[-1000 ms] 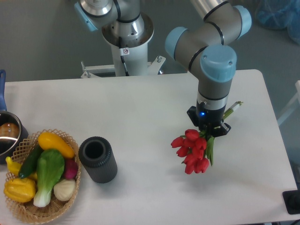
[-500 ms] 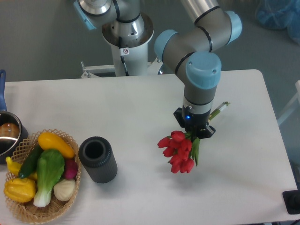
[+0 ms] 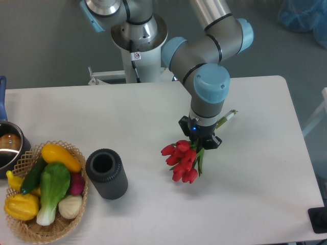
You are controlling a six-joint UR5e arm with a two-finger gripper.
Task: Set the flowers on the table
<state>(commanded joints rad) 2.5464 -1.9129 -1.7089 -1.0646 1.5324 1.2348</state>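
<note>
A bunch of red tulips (image 3: 181, 159) with green stems hangs from my gripper (image 3: 199, 139) over the middle of the white table (image 3: 143, 112). The red heads point down and to the left, and the stem ends (image 3: 226, 117) stick out to the upper right. The gripper points straight down and is shut on the stems; its fingers are mostly hidden under the wrist. I cannot tell whether the flowers touch the table.
A dark grey cylindrical vase (image 3: 106, 173) lies left of the flowers. A wicker basket (image 3: 51, 227) of vegetables stands at the front left corner. A metal pot (image 3: 10, 148) is at the left edge. The robot base (image 3: 138, 41) is behind the table.
The arm has carried the tulips steadily to the left and slightly back across the table, about 50 pixels over the second. The grip on the stems is unchanged.
</note>
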